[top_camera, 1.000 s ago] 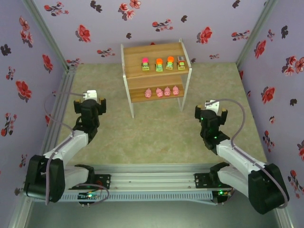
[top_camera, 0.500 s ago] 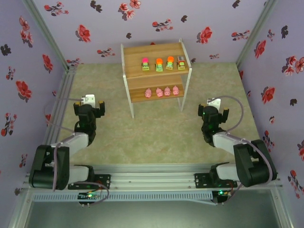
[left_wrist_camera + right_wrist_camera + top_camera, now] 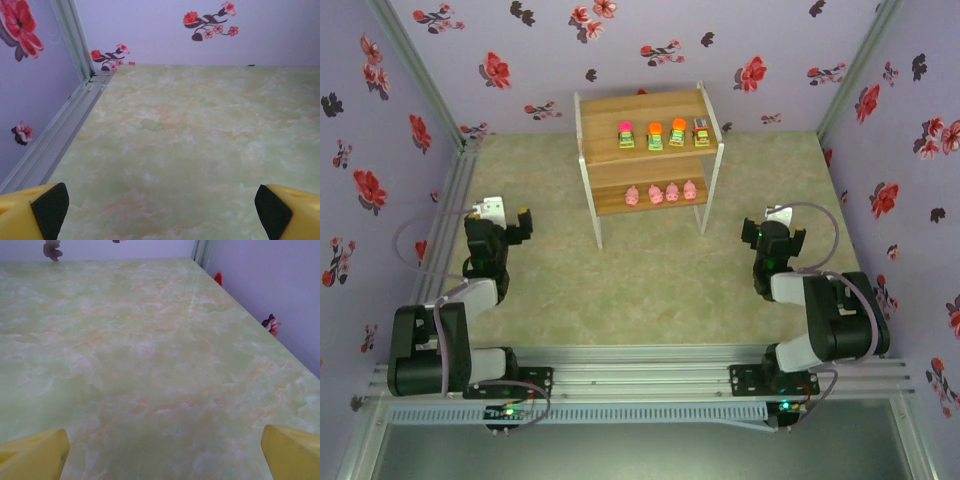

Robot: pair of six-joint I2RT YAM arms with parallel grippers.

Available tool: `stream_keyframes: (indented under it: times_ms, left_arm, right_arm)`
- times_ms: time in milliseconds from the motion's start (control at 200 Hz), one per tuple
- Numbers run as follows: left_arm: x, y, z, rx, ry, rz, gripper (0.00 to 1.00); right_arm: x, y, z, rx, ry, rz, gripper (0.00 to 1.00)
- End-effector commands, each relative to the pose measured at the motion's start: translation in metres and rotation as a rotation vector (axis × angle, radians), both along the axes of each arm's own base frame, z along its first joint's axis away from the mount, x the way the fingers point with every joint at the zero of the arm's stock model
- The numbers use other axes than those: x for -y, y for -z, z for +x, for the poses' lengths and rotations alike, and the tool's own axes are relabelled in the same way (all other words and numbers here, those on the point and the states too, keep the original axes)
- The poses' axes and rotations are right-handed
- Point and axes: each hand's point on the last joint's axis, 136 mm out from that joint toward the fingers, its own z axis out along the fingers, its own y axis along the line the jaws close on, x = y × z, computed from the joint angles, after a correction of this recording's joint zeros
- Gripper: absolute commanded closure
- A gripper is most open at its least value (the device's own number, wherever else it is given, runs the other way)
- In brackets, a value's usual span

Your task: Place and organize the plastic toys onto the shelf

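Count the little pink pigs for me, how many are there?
4. The left pig, second, third and right pig sit in a row on the shelf, on its lower board. None looks hidden.

Both arms sit folded low, elbows bent toward the bottom of the frame. The left gripper [image 3: 510, 222], middle left, and the right gripper [image 3: 778, 232], middle right, each spread 2 yellow fingers [image 3: 20, 220] wide, holding nothing.
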Motion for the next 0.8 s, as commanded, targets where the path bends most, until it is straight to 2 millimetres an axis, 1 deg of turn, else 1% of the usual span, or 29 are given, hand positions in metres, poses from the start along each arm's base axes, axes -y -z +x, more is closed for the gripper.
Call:
stream_keyframes:
  times_ms: [0, 120, 150, 165, 220, 290, 315, 385, 460, 585, 650, 730, 795]
  left_arm:
    - [0.002, -0.010, -0.002, 0.053, 0.020, -0.027, 0.00]
    - [-0.001, -0.009, -0.006, 0.059, 0.012, -0.027, 0.00]
    - [-0.002, -0.009, -0.007, 0.064, 0.003, -0.055, 0.00]
    - [-0.002, -0.009, -0.008, 0.063, 0.003, -0.056, 0.00]
    - [-0.002, -0.009, -0.010, 0.068, 0.001, -0.061, 0.00]
    - [-0.002, -0.011, -0.013, 0.073, 0.000, -0.057, 0.00]
    - [-0.003, -0.011, -0.013, 0.072, 0.000, -0.055, 0.00]
    - [-0.003, -0.010, -0.012, 0.069, 0.002, -0.062, 0.00]
    - [-0.001, -0.006, -0.009, 0.052, 0.013, -0.060, 0.00]
    - [-0.003, -0.004, -0.009, 0.036, 0.006, -0.067, 0.00]
    - [-0.001, 0.000, -0.007, 0.012, 0.015, -0.073, 0.00]
    - [0.001, 0.013, -0.007, -0.027, 0.024, -0.074, 0.00]
    - [-0.001, 0.017, -0.007, -0.020, 0.019, -0.072, 0.00]
  right_arm:
    - [-0.007, -0.010, 0.013, 0.062, -0.038, 0.044, 0.01]
    - [-0.005, -0.007, 0.013, 0.056, -0.039, 0.055, 0.01]
    - [-0.005, -0.007, 0.013, 0.061, -0.038, 0.054, 0.01]
    - [-0.009, -0.007, 0.014, 0.061, -0.061, 0.065, 0.01]
    - [-0.009, -0.006, 0.013, 0.063, -0.069, 0.076, 0.01]
    - [-0.006, -0.001, 0.012, 0.072, -0.065, 0.089, 0.01]
    - [-0.006, 0.003, 0.013, 0.069, -0.064, 0.090, 0.01]
    - [-0.006, 0.005, 0.014, 0.069, -0.067, 0.096, 0.01]
    - [-0.005, 0.004, 0.015, 0.065, -0.066, 0.100, 0.01]
    - [-0.005, 0.005, 0.015, 0.062, -0.066, 0.101, 0.01]
    - [-0.005, 0.005, 0.015, 0.062, -0.066, 0.100, 0.01]
    - [-0.005, 0.005, 0.015, 0.062, -0.066, 0.100, 0.01]
    - [-0.005, 0.005, 0.015, 0.062, -0.066, 0.100, 0.01]
